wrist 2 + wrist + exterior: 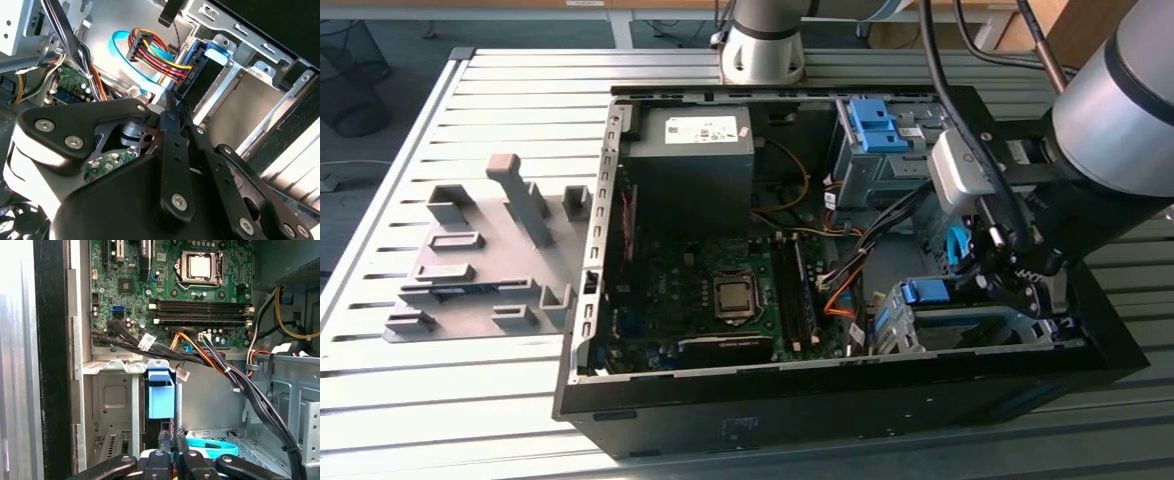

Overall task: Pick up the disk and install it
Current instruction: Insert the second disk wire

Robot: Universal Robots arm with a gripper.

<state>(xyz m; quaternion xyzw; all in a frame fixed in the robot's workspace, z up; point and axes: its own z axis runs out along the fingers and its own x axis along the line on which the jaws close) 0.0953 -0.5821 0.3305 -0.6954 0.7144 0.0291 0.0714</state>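
Observation:
The disk stands on edge inside the metal drive cage at the front corner of the open computer case, on the exterior view's right. Its blue plastic tab sticks out of the slot, and the blue rail shows along the cage in the second wrist view. My gripper hangs right over that cage. Its two black fingers are together, tips at the end of the disk, with nothing held between them.
A bundle of coloured and black cables crosses just beside the cage, with a light blue flat cable under it. The motherboard, a dark box with a white sticker and an upper blue bracket fill the case. A grey fixture lies on the slatted table.

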